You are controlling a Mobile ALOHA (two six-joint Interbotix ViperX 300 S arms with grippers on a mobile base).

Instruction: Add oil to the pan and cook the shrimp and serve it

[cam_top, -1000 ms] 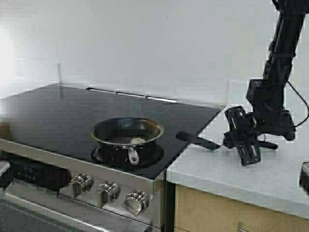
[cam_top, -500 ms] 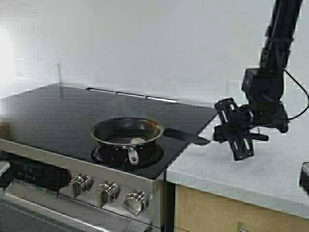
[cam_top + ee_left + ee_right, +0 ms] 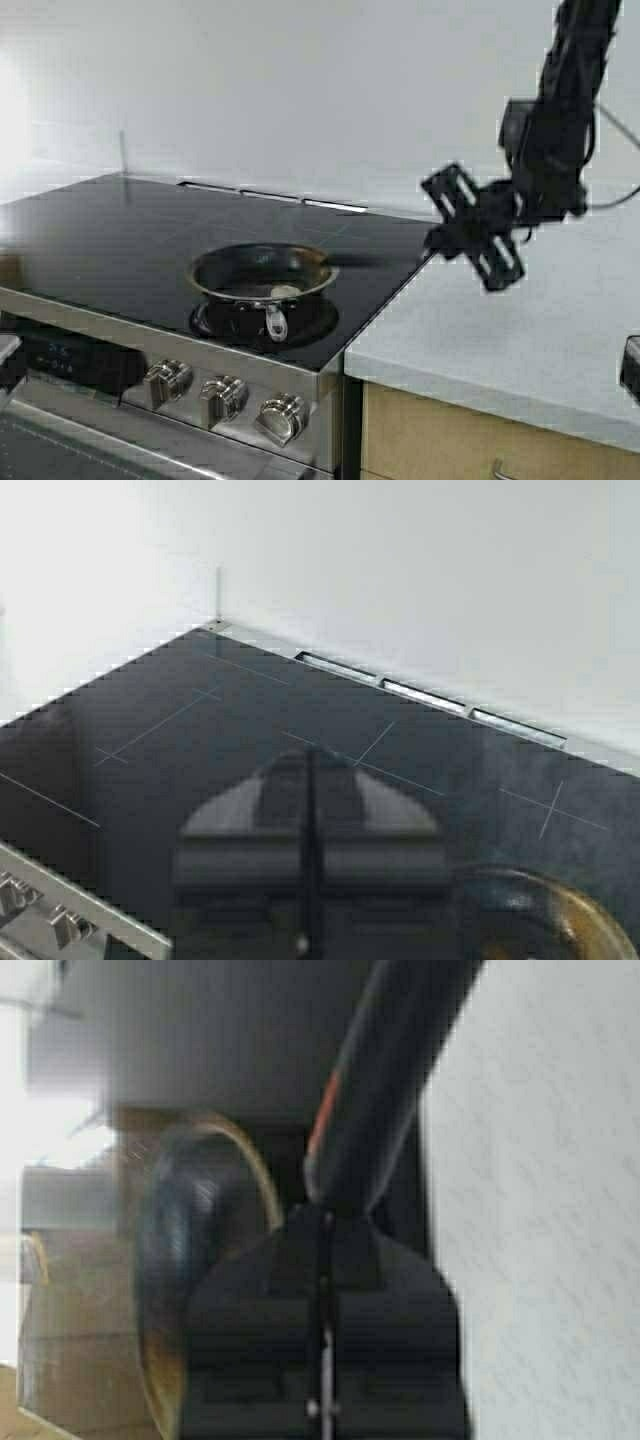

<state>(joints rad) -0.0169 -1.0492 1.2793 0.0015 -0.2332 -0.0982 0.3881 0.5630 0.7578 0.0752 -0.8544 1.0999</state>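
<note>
Right claw (image 3: 432, 243) raised above the edge where the pale speckled bench (image 3: 520, 330) meets the black glass stove top (image 3: 120, 230), to the right of the pan. Fingers clamped together on a long dark spatula-like tool (image 3: 385, 1070); the right wrist view shows its black handle, with a thin orange-red streak, running straight out from between the closed pads. In the high view the tool is only a blurred dark streak (image 3: 365, 260) reaching from the claw toward the pan's right rim, long axis roughly level, tip pointing at the pan. Whether the tip touches the rim cannot be told.

Small round shiny steel frying pan with a dark inside (image 3: 263, 272) sits upright on the front right burner of the stove top, short steel handle pointing toward the knobs (image 3: 222, 395). Shrimp, a small pale cream curved lump (image 3: 285, 292), lies inside the pan near the front wall, by the handle root.

Left claw (image 3: 310, 825) is held up in front of the stove, pointing level toward it, fingers pressed together, holding nothing.
</note>
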